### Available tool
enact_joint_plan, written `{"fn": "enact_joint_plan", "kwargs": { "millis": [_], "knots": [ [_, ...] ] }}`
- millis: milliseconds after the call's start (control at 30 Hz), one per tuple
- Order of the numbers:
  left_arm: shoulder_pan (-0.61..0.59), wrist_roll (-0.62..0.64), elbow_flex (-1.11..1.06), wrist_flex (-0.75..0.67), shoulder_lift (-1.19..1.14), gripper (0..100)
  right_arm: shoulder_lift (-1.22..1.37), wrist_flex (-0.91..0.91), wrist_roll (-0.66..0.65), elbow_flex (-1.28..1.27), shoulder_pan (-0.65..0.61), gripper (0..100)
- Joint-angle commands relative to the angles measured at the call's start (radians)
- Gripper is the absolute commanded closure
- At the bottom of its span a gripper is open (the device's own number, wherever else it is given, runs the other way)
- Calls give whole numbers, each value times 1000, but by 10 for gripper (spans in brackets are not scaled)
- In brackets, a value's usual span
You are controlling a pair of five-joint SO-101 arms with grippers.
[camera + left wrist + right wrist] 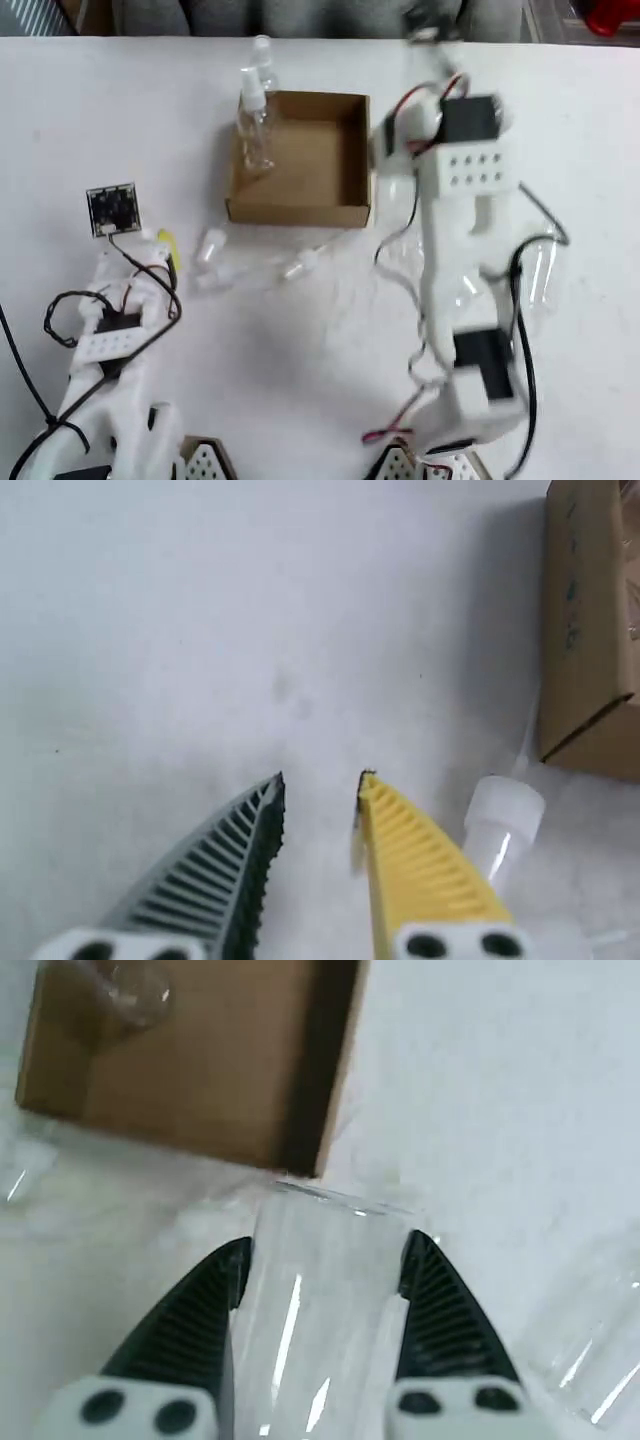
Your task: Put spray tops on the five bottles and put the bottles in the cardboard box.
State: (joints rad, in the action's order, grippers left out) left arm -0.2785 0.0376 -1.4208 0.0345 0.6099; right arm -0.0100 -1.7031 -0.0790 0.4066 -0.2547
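The cardboard box (345, 150) stands open at the table's middle back, with a capped clear bottle (255, 130) upright inside its left side. A second capped bottle (262, 55) stands in the box's back left corner. My right gripper (325, 1245) is shut on a clear uncapped bottle (330, 1300), just off the box's near right corner (300, 1150). My left gripper (320, 780) is open above bare table, with nothing between its grey and yellow fingers. A white spray top (500, 815) lies beside the yellow finger (410, 860). Two spray tops (210, 250) (300, 265) lie in front of the box.
Another clear bottle (540, 270) lies right of the right arm (465, 200), and shows as a bottle (600, 1360) beside the held one. Cables trail around both arms. The back left of the table is bare white surface (100, 120).
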Motion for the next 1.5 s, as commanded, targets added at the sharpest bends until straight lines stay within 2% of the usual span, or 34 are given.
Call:
{"fn": "enact_joint_plan", "kwargs": {
  "millis": [0, 333, 500, 633, 767, 833, 900, 1000, 1067, 1167, 1333, 1467],
  "knots": [
    [5, -12, 5, 3, 27, 880, -228, -24, -64, -209, -110, 984],
    [5, -12, 5, 3, 27, 880, -533, 10, -295, -675, -403, 984],
    [5, -12, 5, 3, 27, 880, -641, 143, -405, -925, -547, 983],
    [5, -12, 5, 3, 27, 880, -670, 349, -445, -1132, -575, 981],
    [5, -12, 5, 3, 27, 880, -670, 549, -595, -1320, -611, 980],
    [5, -12, 5, 3, 27, 880, -670, 613, -601, -1364, -619, 972],
    [5, -12, 5, 3, 27, 880, -670, 636, -591, -1382, -619, 916],
    [5, -12, 5, 3, 27, 880, -670, 628, -592, -1382, -613, 778],
    [5, -12, 5, 3, 27, 880, -670, 607, -598, -1376, -613, 721],
    [5, -12, 5, 3, 27, 880, -677, 542, -600, -1336, -613, 714],
    [5, -12, 5, 3, 27, 880, -680, 320, -597, -1174, -611, 715],
    [5, -12, 5, 3, 27, 880, -682, 156, -591, -1039, -538, 757]
  ]
}}
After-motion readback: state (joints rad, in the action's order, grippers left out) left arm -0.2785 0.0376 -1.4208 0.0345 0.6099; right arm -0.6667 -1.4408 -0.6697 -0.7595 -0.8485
